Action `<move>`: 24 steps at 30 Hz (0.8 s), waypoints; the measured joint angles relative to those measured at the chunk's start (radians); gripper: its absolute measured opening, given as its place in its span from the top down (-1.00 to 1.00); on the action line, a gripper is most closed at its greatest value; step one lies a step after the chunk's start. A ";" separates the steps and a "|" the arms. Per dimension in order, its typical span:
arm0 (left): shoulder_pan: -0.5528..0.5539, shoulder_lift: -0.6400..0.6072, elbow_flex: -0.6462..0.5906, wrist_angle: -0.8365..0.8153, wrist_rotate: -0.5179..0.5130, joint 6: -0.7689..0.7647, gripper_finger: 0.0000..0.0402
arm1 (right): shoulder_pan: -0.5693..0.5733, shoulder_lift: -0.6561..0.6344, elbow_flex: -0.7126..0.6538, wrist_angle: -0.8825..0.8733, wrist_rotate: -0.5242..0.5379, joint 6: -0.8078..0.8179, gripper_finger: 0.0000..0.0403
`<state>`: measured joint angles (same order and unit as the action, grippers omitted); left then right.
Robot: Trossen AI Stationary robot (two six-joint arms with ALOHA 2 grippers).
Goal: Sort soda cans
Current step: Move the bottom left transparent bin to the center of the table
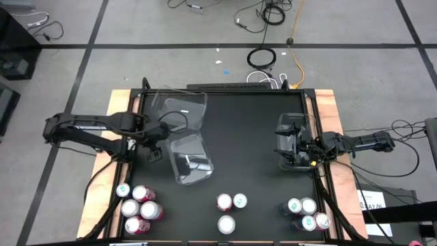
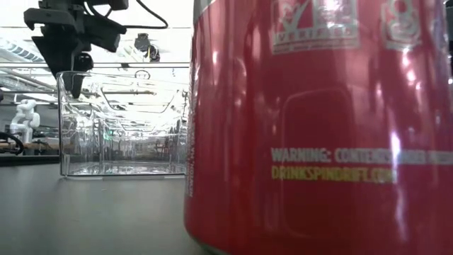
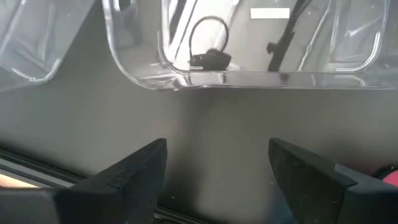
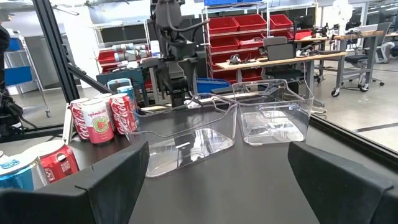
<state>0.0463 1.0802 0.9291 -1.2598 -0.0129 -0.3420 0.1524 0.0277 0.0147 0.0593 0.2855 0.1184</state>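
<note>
1. The step in hand looks like setting out the bins, not yet moving cans. In the high view the left gripper sits left of centre, just beside the nearer clear plastic bin. A second clear bin lies above it in the frame.
2. The left wrist view shows the left fingers apart over bare black table, clamped on nothing, with the bin's rim just ahead.
3. The right gripper waits at the right of the high view, its fingers wide apart and empty.
4. No soda cans are in a bin. They stand along the bottom of the high view in three clusters: red and white cans at lower left, three white cans at bottom centre, and a mixed group at lower right.
5. The next move probably calls for the left gripper to stay beside the bin and go on closing.
6. The low view shows a can's printed side: a red can fills its right half. The right wrist view shows red cans standing beside the bins, with shelving in the room beyond.
</note>
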 joint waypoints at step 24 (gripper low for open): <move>-0.153 0.122 -0.151 0.233 -0.014 -0.115 0.27 | 0.000 0.000 0.000 0.000 0.000 0.000 -0.87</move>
<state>-0.1062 1.2020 0.7780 -1.0264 -0.0273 -0.4572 0.1521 0.0276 0.0147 0.0593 0.2852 0.1184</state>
